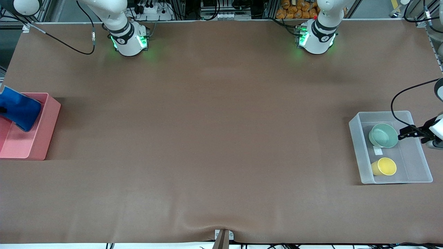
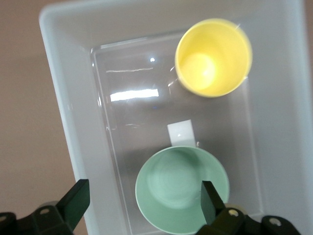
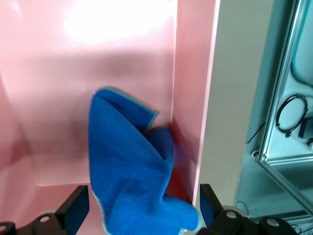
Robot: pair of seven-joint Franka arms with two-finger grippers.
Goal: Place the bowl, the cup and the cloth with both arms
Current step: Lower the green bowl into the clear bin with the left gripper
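Placing is nearly done: the mint-green bowl [image 2: 181, 188] and yellow cup [image 2: 213, 57] lie in the clear tub [image 1: 421, 162], under the left gripper [image 2: 144, 196], jaws released. The blue cloth [image 3: 134, 166] hangs over the pink bin [image 1: 48, 121], just released by the right gripper [image 3: 142, 208].

Front view: high across the table [image 1: 221, 138], facing both arm bases along the top edge, taking in the whole surface from the pink bin [image 1: 41, 138] to the clear tub [image 1: 356, 138]. Left wrist view: close, straight down into the same clear tub [image 2: 63, 98], past the left gripper's [image 2: 144, 203] own fingertips. Right wrist view: close, down into the same pink bin [image 3: 190, 98] between the right gripper's [image 3: 142, 210] fingertips, table edge and frame alongside.
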